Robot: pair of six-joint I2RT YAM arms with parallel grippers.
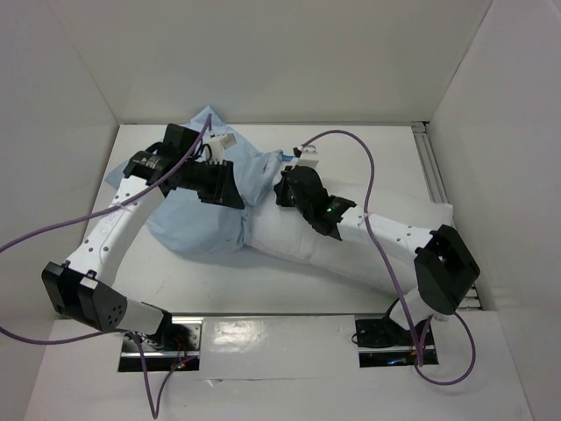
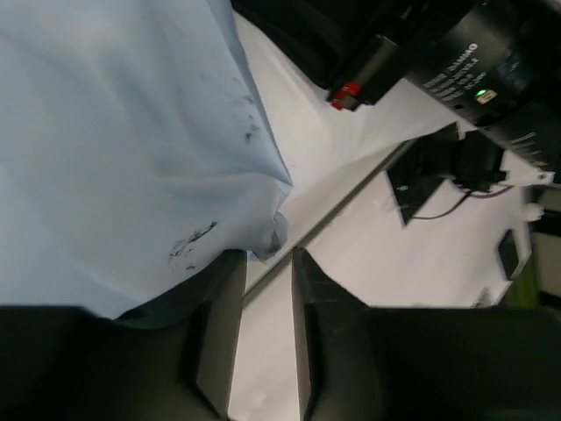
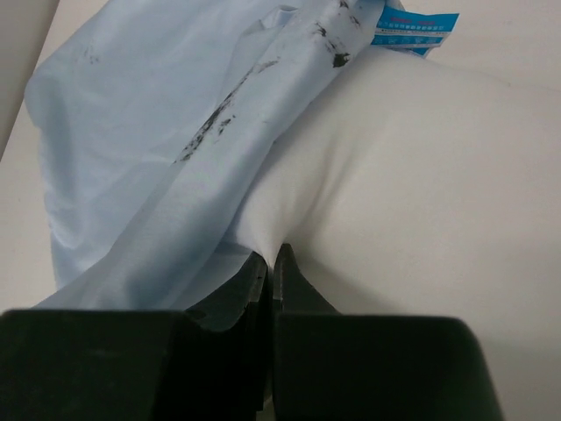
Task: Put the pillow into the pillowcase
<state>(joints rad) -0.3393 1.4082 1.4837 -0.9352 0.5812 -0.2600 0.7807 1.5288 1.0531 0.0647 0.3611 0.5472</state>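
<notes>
The light blue pillowcase [image 1: 197, 219] lies bunched at the middle left, and the left end of the white pillow [image 1: 298, 241] sits inside its opening. The rest of the pillow stretches right, under my right arm. My left gripper [image 1: 230, 186] hovers over the pillowcase mouth. In the left wrist view it [image 2: 263, 263] is open, with the pillowcase [image 2: 123, 149] hem draped against one finger [image 2: 219, 333] and nothing between the jaws. My right gripper [image 1: 287, 189] is shut, pinching a fold of the pillow [image 3: 421, 193] right beside the pillowcase edge [image 3: 166, 149].
White enclosure walls stand to the left, back and right. A metal rail [image 1: 431, 167] runs along the right wall. A blue and white label [image 3: 412, 22] sticks out at the pillowcase's far edge. My right arm [image 2: 491, 61] crosses close in front of the left wrist camera.
</notes>
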